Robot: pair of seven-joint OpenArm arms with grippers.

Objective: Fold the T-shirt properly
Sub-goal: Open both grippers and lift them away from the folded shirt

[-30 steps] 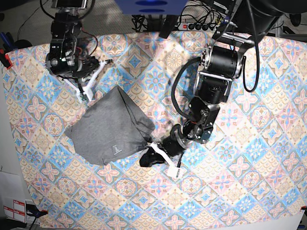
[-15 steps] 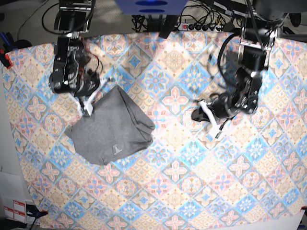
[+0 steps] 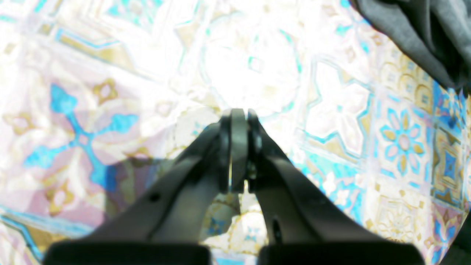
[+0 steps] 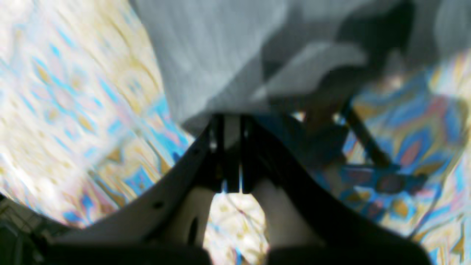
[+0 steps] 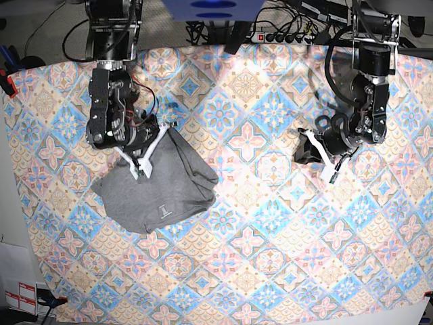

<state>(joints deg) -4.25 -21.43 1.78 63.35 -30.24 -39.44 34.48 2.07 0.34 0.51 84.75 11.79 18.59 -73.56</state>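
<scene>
Two claws closed, right claw (image 5: 141, 164) over grey T-shirt (image 5: 159, 186), left claw (image 5: 306, 149) well apart

- T-shirt (image 5: 160, 186): carries one small white printed mark (image 5: 161, 210) near its lower edge in the base view. The mark is too small to read.
- No other text, label, brand, number or sign is legible in the base view or in either wrist view.

A table draped in a pastel tile-patterned tablecloth (image 5: 270, 223) (blue, pink and tan medallions) carries one item: a heather-grey knit cotton T-shirt (image 5: 159, 186), folded into a flat, uneven packet left of centre, small white mark uppermost.
</scene>
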